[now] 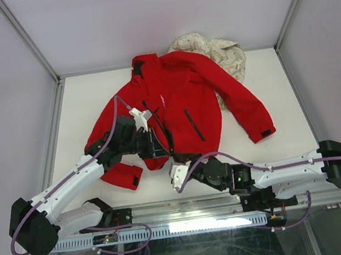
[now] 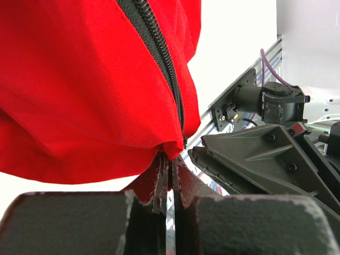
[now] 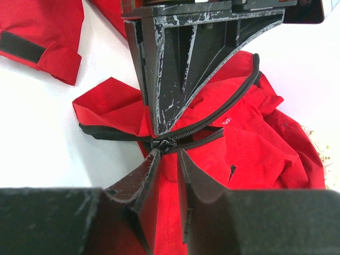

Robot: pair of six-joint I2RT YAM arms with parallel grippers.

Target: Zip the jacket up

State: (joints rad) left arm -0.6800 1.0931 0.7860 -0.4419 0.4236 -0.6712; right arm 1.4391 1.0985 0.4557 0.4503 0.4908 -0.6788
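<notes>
Red jacket (image 1: 179, 95) spread on the white bench (image 1: 79, 102), both grippers at its bottom hem.

The jacket lies front up across the middle of the bench, collar toward the far edge and hem toward the near edge. A cream floral garment (image 1: 227, 54) is partly tucked under its shoulder near the far right corner. The left gripper (image 2: 170, 164) is clamped on the red hem right at the foot of the dark zipper (image 2: 159, 58), its fingers pressed together on the cloth. The right gripper (image 3: 168, 159) faces it from the near edge, its fingers slightly parted and holding nothing. The zipper slider (image 3: 164, 144) sits just beyond their tips, low on the jacket by the hem, where the two rows of teeth meet.
</notes>
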